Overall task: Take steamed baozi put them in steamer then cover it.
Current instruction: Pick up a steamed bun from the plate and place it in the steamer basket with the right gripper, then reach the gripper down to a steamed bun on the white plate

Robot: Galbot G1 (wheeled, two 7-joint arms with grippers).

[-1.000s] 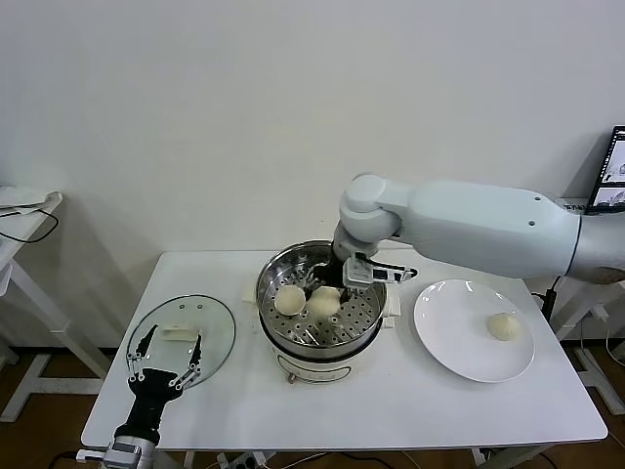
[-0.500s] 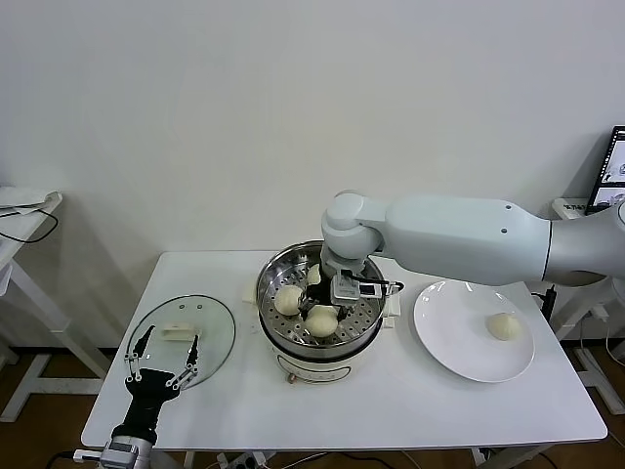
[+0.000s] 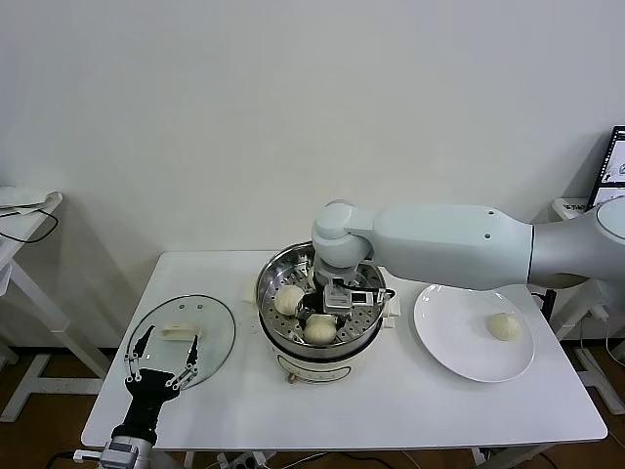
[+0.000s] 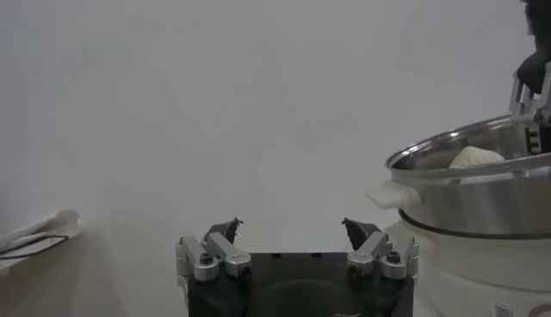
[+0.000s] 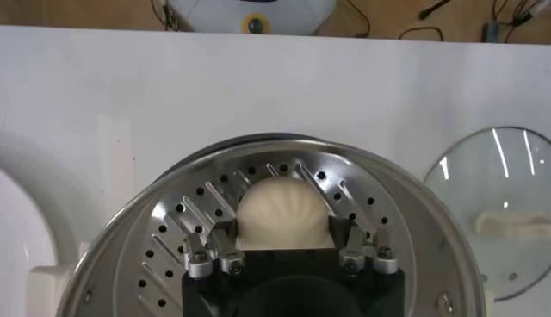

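The steamer point(image 3: 269, 274) stands mid-table with three baozi on its perforated tray: one at the left point(image 3: 289, 299), one at the front point(image 3: 319, 330), one at the back. My right gripper point(image 3: 322, 320) reaches down into the pot over the front bun. In the right wrist view that bun point(image 5: 282, 207) rests on the tray point(image 5: 172, 224), and the right gripper point(image 5: 284, 227) is open, its fingers flanking the bun's sides. Another baozi point(image 3: 504, 326) lies on the white plate point(image 3: 449, 342). The cover point(image 3: 210, 318) lies flat at the table's left. My left gripper point(image 3: 164, 366) hovers open just in front of it.
The steamer's steel wall point(image 4: 482, 198) and white side handle point(image 4: 392, 194) show to one side of the open left gripper point(image 4: 293, 228). A laptop point(image 3: 613, 171) sits at the far right, beyond the table. A side table point(image 3: 24, 210) stands at the left.
My right arm swung from the pot's back toward its front, setting the bun down on the tray. Its jaws are open around the bun. The left arm has stayed put.
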